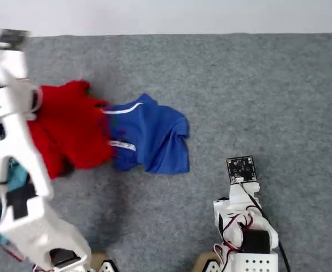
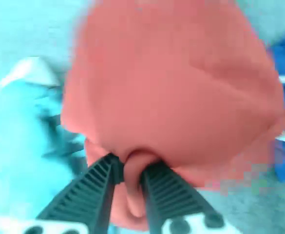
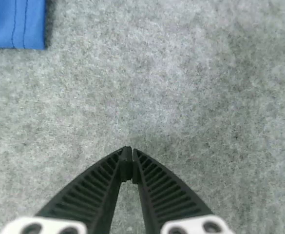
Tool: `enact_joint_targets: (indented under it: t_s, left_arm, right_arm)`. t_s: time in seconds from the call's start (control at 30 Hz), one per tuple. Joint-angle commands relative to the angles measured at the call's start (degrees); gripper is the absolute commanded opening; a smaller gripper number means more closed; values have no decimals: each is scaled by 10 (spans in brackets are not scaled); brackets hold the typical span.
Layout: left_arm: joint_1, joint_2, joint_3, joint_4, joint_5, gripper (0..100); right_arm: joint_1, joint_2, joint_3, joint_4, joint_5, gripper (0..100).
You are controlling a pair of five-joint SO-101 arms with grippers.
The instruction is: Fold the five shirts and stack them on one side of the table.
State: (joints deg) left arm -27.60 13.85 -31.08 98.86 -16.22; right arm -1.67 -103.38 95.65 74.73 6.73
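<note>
1. Pinching a small fold of the red shirt (image 2: 171, 87), the left gripper (image 2: 131, 168) has its two fingers nearly together, with a ridge of red cloth squeezed between them.
2. The red shirt hangs bunched from the left gripper, over the left of the table (image 1: 256, 85). Its right edge touches and partly overlaps the blue shirt (image 1: 154, 136), which lies crumpled just to the right, toward the middle.
3. A teal shirt (image 2: 20, 126) sits just beside the red one, at the table's left edge. None of these three shirts looks folded or stacked.
4. The right gripper (image 3: 127, 165) hangs over bare grey table at the near right, its fingers closed tip to tip with nothing between them. A corner of the blue shirt lies apart from it, farther off and to the left.
5. Handling, as I judge it: the shirts are light, soft and limp. They will sag from any single hold and bunch rather than slide flat, and the felt-like table will likely drag on them.
6. Where to hold: a pinch in the middle of the cloth, like the present one, lifts only a lump. For folding, a hem, shoulder or sleeve edge would serve better. Best would be two corners at once, one per gripper, so the cloth spreads.
7. Risk: the red and blue shirts touch, so pulling one may tow the other.
</note>
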Motion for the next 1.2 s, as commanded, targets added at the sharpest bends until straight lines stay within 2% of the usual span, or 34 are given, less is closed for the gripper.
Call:
enact_joint_targets:
  t_s: [0.0,0.27,0.67,0.73,0.93,1.17]
  left_arm:
    - [-71,-90,-21,-12,-1,3]
    - [-223,-122,-17,-57,-1,4]
    - [-324,-122,42,-91,-4,7]
    - [-333,-122,42,-86,-7,40]
    - [-388,-127,40,-58,-38,291]
    - [-446,-128,-20,-58,-79,309]
  right_arm:
    - [-1,-5,8,2,-4,9]
    - [-1,-5,8,2,-4,9]
    - [-1,-5,8,2,-4,9]
    - [-1,-5,8,2,-4,9]
    - [-1,-5,8,2,-4,9]
    - [-1,-5,8,2,-4,9]
